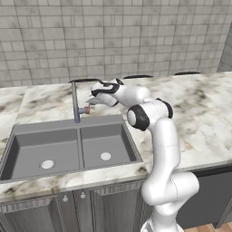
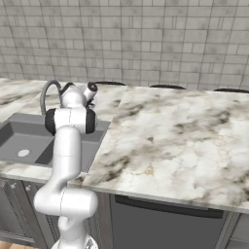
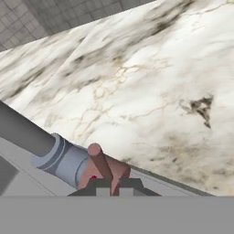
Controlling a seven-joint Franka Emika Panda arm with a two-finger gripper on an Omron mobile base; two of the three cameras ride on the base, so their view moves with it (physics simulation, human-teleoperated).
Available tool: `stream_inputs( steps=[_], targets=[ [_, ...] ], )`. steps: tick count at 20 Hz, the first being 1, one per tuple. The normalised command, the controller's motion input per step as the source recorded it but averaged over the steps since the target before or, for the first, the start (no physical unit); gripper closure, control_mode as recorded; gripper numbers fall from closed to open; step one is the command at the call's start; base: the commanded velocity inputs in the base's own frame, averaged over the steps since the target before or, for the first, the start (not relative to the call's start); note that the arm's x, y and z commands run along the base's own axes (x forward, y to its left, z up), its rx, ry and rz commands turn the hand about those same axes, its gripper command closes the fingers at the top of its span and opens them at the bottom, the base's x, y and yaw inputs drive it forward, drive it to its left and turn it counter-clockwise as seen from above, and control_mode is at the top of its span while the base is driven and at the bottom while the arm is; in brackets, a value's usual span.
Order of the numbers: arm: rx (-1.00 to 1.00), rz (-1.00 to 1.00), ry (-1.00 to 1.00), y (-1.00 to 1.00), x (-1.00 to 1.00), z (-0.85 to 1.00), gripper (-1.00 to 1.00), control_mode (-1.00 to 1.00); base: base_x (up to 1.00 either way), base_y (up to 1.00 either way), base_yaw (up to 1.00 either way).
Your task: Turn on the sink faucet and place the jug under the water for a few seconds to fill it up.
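Faucet (image 1: 75, 102) stands upright at the back rim of the sink (image 1: 68, 147), on the divider line between the two basins; its gooseneck arcs forward over them. No stream falls from the spout and both drains look dry, so the water appears to be off.

Gripper (image 1: 90, 102) sits just right of the faucet, level with the lever (image 1: 85, 109), a short stub marked red and blue that sticks out from the faucet's base. In the hand view the lever (image 3: 101, 165) rises right at the fingers (image 3: 101, 186), which are drawn nearly together, narrow. Whether they pinch the lever or merely press against it I cannot tell; contact looks likely.

Judgement on handling: lever is rigid metal, small and smooth, pivoting on a stiff joint. A pinch near its free end gives the most leverage; a sideways push with closed fingers would serve as well, but risks slipping off the rounded tip. Faucet pipe itself is fixed and should not be loaded.

Step in hand: opening the faucet. Jug location relative to the faucet cannot be stated from these views. Marble desk (image 1: 195, 118) lies right of the faucet.
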Motion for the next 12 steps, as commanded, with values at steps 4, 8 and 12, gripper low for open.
stream_inputs(
  steps=[4, 8, 12],
  targets=[
    [0.0, -0.04, 0.0, -0.4, -0.2, -0.02, 1.0, -1.0, 0.0, 0.0, 0.0],
    [0.0, -0.05, 0.0, -0.36, -0.2, 0.0, 1.0, -1.0, 0.0, 0.0, 0.0],
    [0.0, -0.06, 0.0, -0.33, -0.32, 0.0, 1.0, -1.0, 0.0, 0.0, 0.0]
  ],
)
